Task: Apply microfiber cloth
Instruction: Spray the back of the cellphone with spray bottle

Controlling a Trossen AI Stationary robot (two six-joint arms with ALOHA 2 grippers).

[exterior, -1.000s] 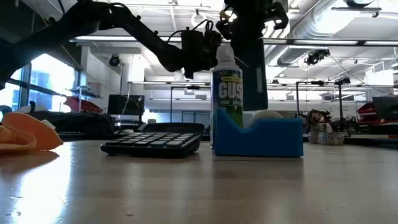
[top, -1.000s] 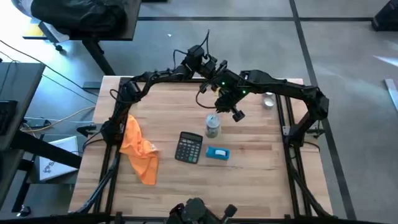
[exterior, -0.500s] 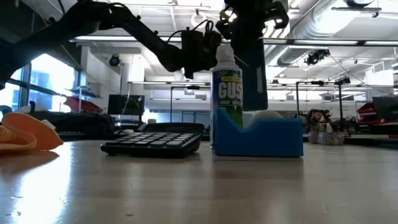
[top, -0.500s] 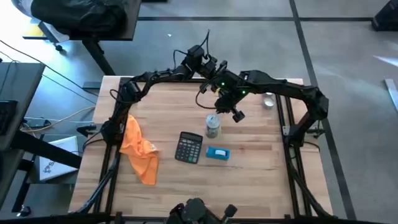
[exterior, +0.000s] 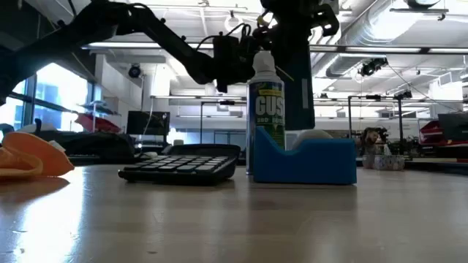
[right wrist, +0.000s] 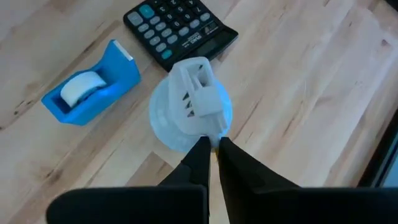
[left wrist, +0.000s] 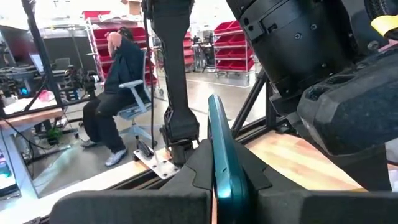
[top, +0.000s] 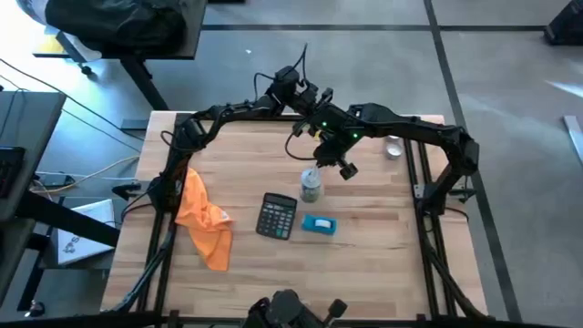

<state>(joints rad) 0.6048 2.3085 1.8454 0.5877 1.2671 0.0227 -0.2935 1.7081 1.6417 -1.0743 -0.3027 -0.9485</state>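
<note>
Microfiber cloth (top: 202,220) lies crumpled near the table's (top: 383,255) left edge, apart from both arms. Right gripper (right wrist: 211,148), fingers nearly together, hovers over the spray bottle (right wrist: 191,109), apparently touching its nozzle; left gripper (left wrist: 219,180) clamps a teal slab (left wrist: 219,149).

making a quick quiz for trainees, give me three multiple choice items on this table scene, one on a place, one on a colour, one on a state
1. Where does the crumpled orange microfiber cloth lie?
A. by the table's left edge
B. on the calculator
C. under the spray bottle

2. What colour is the plastic tape dispenser?
A. red
B. blue
C. white

3. What does the left hand hold?
A. the cloth
B. nothing
C. a thin flat teal slab

Key: 1 A, the high view shows it left of the black calculator. 2 B, blue in three views. 3 C, the slab stands edge-on between its fingers.
</note>
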